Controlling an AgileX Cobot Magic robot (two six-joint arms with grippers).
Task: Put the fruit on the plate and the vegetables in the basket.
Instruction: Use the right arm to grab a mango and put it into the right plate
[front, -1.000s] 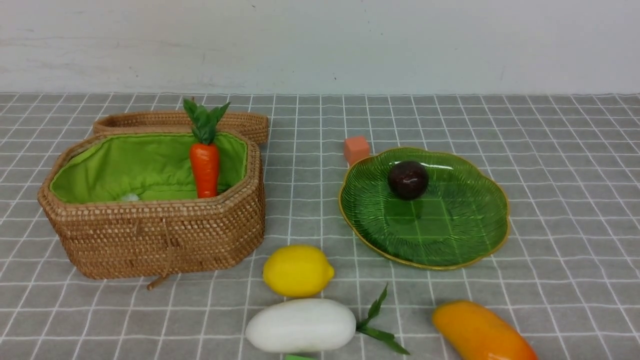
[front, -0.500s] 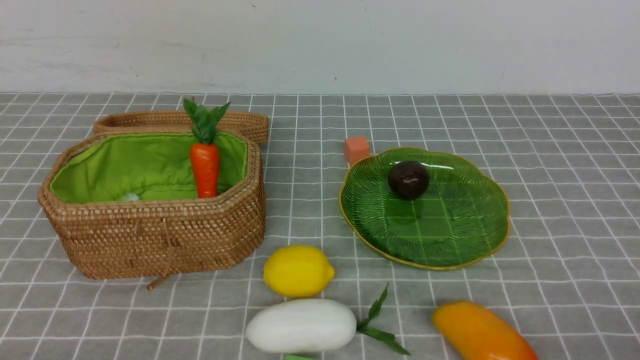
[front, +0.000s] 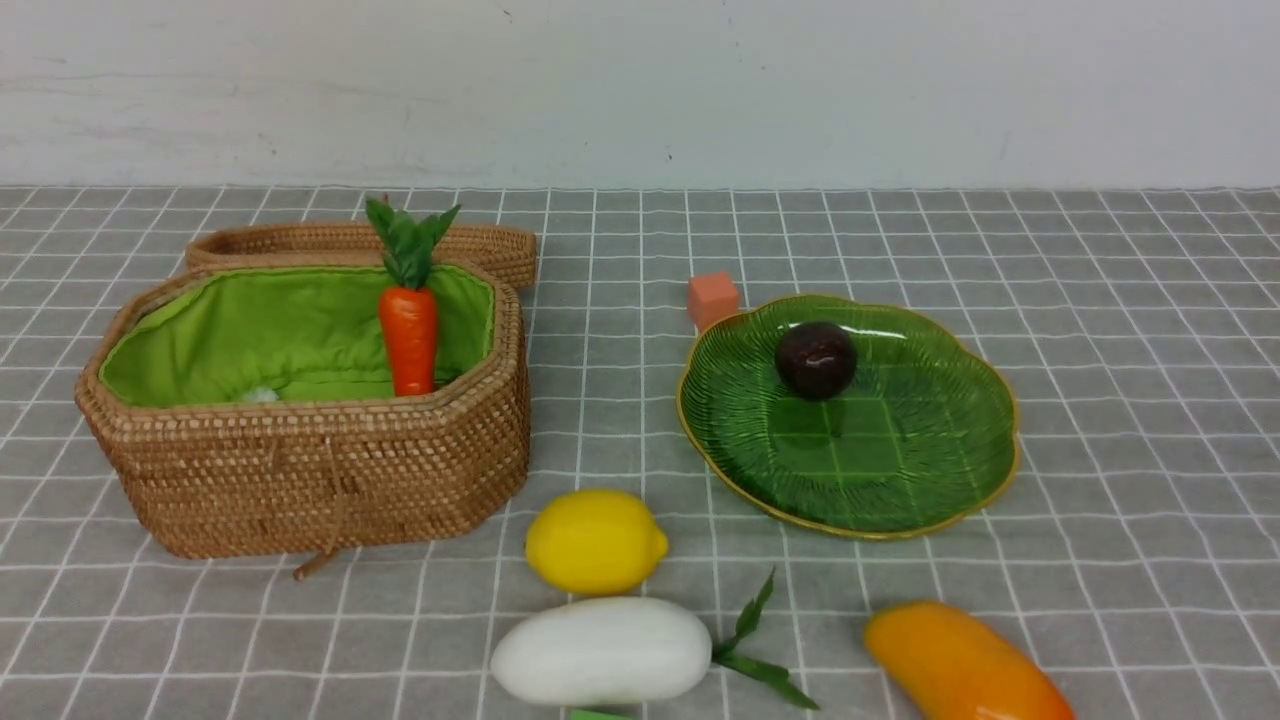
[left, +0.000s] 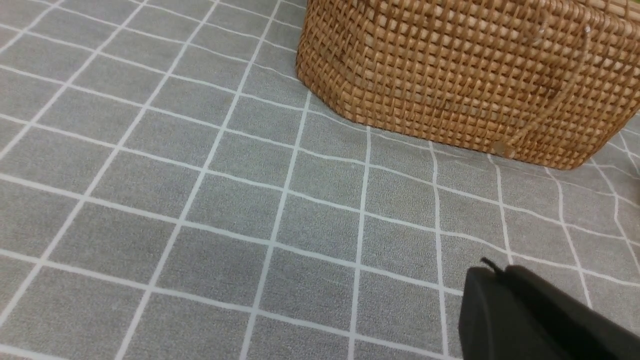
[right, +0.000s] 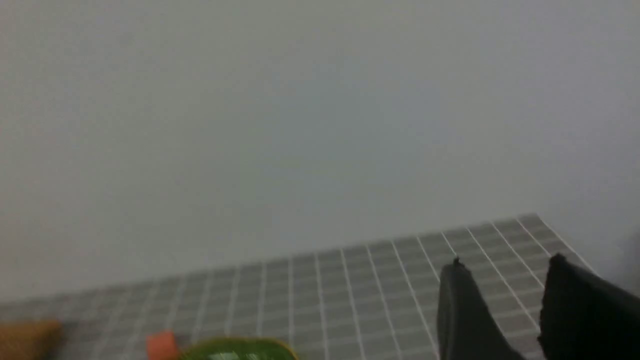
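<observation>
carrot (front: 409, 340) in basket (front: 300, 470) | dark fruit (front: 817, 360) on plate (front: 885, 475)

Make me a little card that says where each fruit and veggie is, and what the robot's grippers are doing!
basket: carrot, standing up
plate: dark fruit
table: lemon, radish, mango
behind plate: cube
behind basket: lid
left gripper: shut, empty, by the basket
right gripper: open, empty
</observation>
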